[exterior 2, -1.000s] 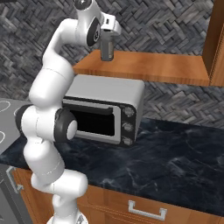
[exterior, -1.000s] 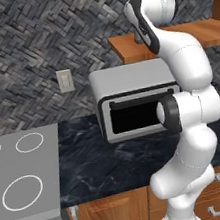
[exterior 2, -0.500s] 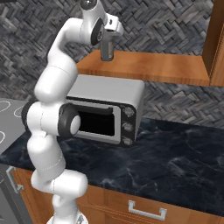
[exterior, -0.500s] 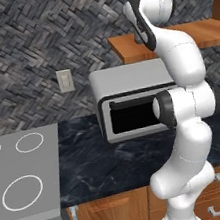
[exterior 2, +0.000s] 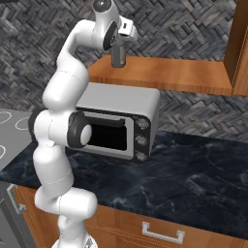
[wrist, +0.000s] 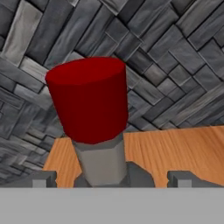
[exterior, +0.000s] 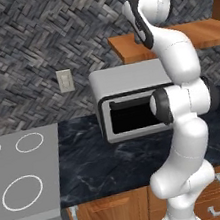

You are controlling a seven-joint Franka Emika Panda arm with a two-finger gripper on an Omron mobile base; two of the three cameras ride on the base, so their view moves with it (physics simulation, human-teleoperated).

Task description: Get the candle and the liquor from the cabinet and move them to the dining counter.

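Note:
The liquor (exterior 2: 117, 59), a grey bottle with a red cap (wrist: 87, 98), stands upright at the left end of the cabinet's shelf board (exterior 2: 164, 75). My gripper (exterior 2: 117, 47) reaches up to it from the front and stands open. In the hand view the gripper (wrist: 113, 178) has one fingertip on each side of the bottle's neck (wrist: 99, 162), apart from the glass. The orange-brown shelf (wrist: 175, 148) runs off to the right behind it. The arm covers the bottle in the left base view, where the shelf (exterior: 200, 33) shows. The candle and the dining counter are out of view.
A grey microwave (exterior 2: 121, 123) sits directly under the shelf on the black marble wall counter (exterior 2: 193, 169). A stove top (exterior: 23, 182) lies to the left. Wooden drawers (exterior 2: 160, 232) run below the counter. The cabinet's side wall (exterior 2: 240, 43) closes the shelf on the right.
The hand has eased slightly forward and down toward the bottle, and the elbow has swung a little. The jaws stay open. The bottle has not moved.

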